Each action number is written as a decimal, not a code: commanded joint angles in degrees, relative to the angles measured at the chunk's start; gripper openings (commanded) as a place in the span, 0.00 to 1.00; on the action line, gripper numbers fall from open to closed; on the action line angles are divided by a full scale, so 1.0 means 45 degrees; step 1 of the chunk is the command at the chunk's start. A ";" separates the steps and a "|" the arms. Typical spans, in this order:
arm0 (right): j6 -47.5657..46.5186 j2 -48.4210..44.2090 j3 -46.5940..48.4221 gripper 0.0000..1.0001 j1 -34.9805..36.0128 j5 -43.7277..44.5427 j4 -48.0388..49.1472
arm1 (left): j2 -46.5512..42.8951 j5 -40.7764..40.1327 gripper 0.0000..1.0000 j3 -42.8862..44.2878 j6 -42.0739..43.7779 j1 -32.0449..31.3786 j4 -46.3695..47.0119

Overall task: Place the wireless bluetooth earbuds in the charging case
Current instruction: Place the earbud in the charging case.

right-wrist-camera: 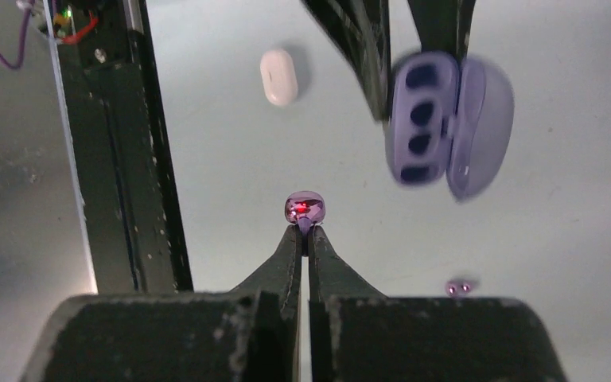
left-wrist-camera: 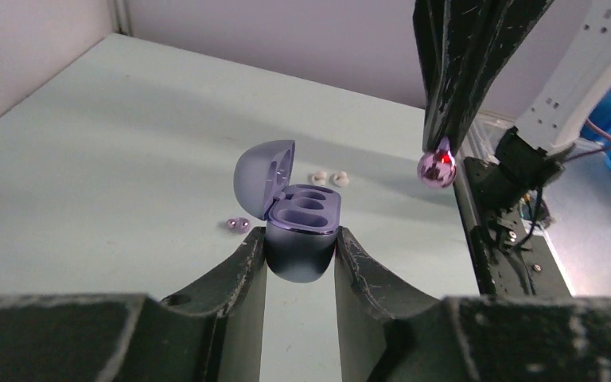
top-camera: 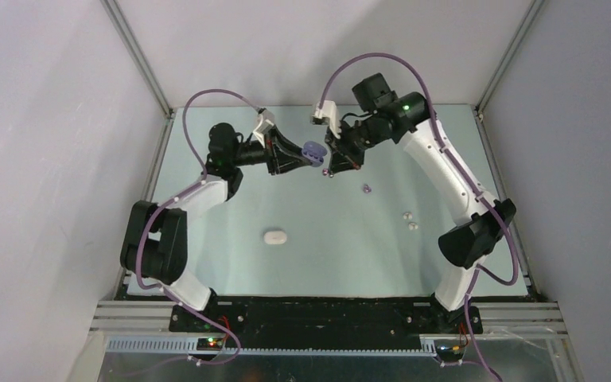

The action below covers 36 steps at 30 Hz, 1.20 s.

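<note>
- One purple earbud [right-wrist-camera: 305, 208] is pinched at the very tips of the right fingers [right-wrist-camera: 301, 247], which are pressed almost together on it. Its rounded body juts past the tips and a red light glows on it. The part caught between the tips is hidden.
- It hangs above the bench [top-camera: 342, 263] at the far middle, near the purple charging case [left-wrist-camera: 301, 231] but apart from it.
- That case is clamped by its lower shell between the left fingers [left-wrist-camera: 253, 247], and the sides of the shell are covered by them. The tray of sockets faces up and the lid stands swung open on the side away from the held bud.
- From the right wrist the case is blurred. Its long axis runs up the picture, with the dark sockets in a row along it.
- A second purple earbud [top-camera: 367, 189] lies loose on the bench, on the right arm's side.
- Two white earbuds [top-camera: 406, 215] lie close together nearer the right arm. They are too small to tell which way they face.
- A white case [top-camera: 274, 236], closed, lies flat well apart from them, nearer the left arm.
</note>
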 commanded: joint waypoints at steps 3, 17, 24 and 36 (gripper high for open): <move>0.3232 -0.0031 0.0697 0.00 0.0831 0.1059 0.2311 | 0.0021 0.0854 0.00 0.0137 -0.0732 -0.0303 0.2071; 0.4873 0.0131 0.0684 0.00 0.0705 0.1894 0.4354 | -0.0581 0.0984 0.00 -0.0388 -0.0563 -0.0510 0.1908; 0.4529 0.0291 0.0604 0.00 0.0969 0.2006 0.4167 | -0.0839 0.0991 0.00 -0.0571 -0.0412 -0.0625 0.1975; 0.4006 0.0201 0.0315 0.00 0.1253 0.1659 0.3695 | -0.0931 0.0797 0.00 -0.0819 -0.0626 -0.0616 0.2011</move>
